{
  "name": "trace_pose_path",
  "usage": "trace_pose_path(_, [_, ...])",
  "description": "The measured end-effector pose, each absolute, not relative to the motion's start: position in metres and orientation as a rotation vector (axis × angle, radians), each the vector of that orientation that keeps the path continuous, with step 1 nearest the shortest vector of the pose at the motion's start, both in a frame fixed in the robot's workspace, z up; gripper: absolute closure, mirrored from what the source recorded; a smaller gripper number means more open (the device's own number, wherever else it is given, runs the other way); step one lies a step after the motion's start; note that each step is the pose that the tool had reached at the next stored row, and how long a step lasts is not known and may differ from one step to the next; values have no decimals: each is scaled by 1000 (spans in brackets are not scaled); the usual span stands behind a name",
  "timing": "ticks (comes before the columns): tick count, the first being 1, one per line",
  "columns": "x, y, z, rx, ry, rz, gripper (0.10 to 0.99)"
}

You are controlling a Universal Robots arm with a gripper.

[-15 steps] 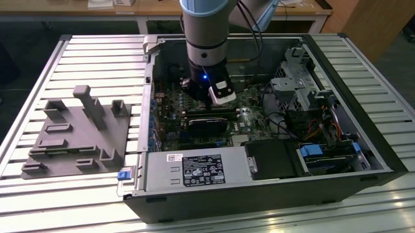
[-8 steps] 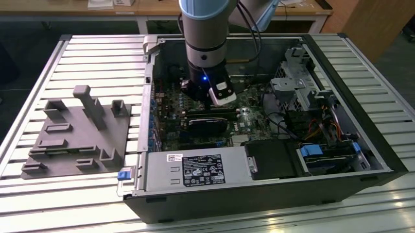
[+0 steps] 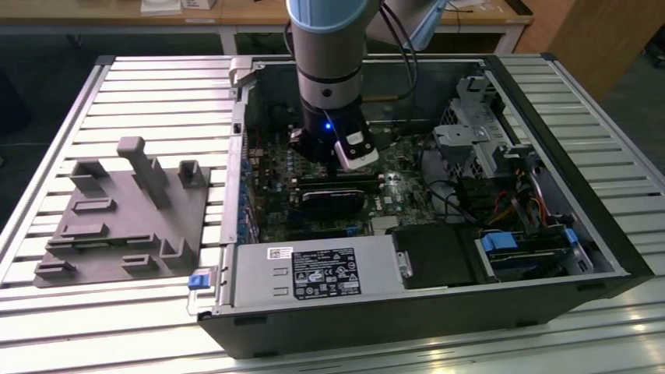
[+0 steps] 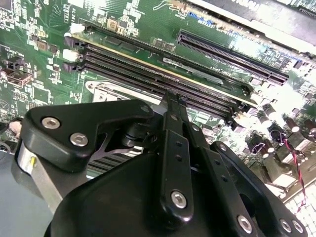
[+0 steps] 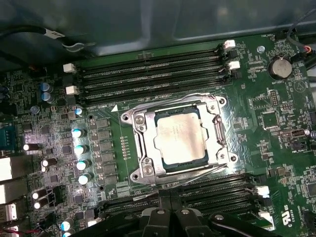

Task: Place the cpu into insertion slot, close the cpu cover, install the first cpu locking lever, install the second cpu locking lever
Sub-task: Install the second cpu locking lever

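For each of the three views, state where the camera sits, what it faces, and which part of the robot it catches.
Exterior view: off the arm, above, facing the open computer case; the arm reaches in.
First wrist view: on the arm, facing the cpu inside the closed cpu cover; the gripper at the edge.
Second wrist view: on the arm, close behind the gripper, facing memory slots.
Both wrist views share motherboard, slots.

Slatted metal table (image 3: 93,101), pale grey, with long ribs running across its top. Open computer case (image 3: 416,312) lying on its side on the slats, toward the exterior view's right, motherboard facing up. Grey fixture plate (image 3: 114,226) with upright pegs and blocks flat on the slats toward the exterior view's left, just beside the case, apart from it.
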State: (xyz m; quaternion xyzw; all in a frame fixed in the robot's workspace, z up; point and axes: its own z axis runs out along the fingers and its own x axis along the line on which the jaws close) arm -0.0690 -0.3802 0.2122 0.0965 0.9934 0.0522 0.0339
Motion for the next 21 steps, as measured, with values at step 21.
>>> trace_pose_path(21, [-83, -385, 208, 291, 3056, 242, 980])
